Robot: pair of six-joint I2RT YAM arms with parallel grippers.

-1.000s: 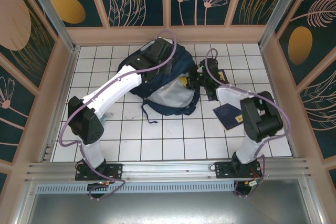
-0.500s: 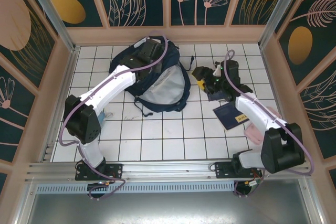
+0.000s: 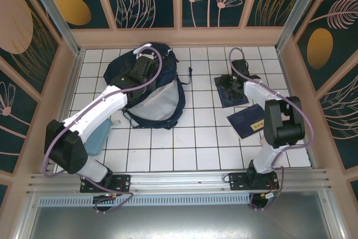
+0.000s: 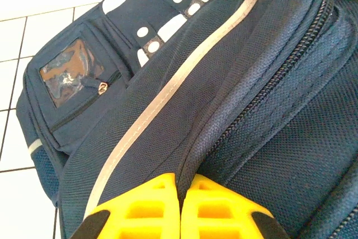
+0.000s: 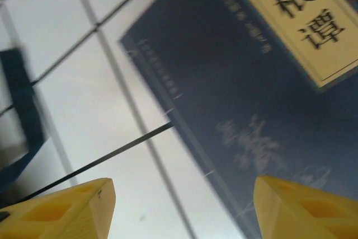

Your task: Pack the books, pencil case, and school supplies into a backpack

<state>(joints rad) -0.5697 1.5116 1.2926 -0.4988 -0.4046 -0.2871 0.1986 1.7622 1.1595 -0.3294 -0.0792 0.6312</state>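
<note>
Top, backpack (image 3: 162, 96): being seen on the far-left tiles.
Top, books: being seen flat at the right, far book (image 3: 229, 100) beyond near book (image 3: 249, 120).
Left wrist, left gripper (image 4: 180, 208): a ridge of backpack fabric is being pinched between clenched fingers (image 4: 134, 208).
Right wrist, right gripper (image 5: 184, 208): fingers (image 5: 61, 208) are being held wide apart, released, above a labelled book (image 5: 251, 99).

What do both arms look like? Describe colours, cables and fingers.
The left arm and right arm both have white links with bulky black joints. A thin purple cable loops loosely along each. The fingers are bright yellow moulded plastic with rectangular recesses.
</note>
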